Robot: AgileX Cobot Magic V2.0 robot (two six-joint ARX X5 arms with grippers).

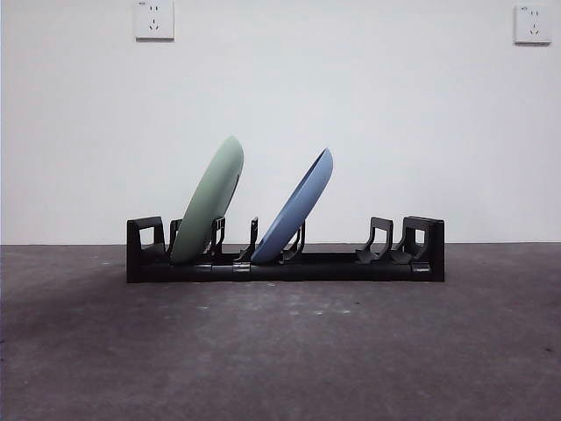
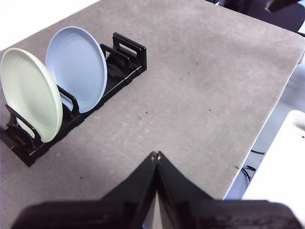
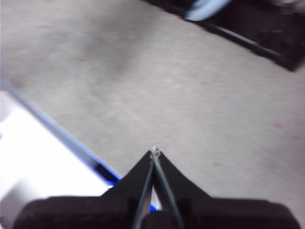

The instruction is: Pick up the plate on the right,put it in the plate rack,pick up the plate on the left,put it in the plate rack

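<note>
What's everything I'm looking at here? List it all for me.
Rack: one, black, on the table, long side facing the front camera.
Green plate: one, pale green, leaning in the rack near one end.
Blue plate: one, light blue, leaning in the rack beside the green plate.
Table: one, grey-brown.
Wall sockets: two, white, high on the white wall.
Left gripper: one, black, shut, empty, above the table away from the rack.
Right gripper: one, black, shut, empty, above the table near its edge.

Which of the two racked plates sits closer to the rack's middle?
The blue plate; the green plate stands by one blocky end of the plate rack.
</note>
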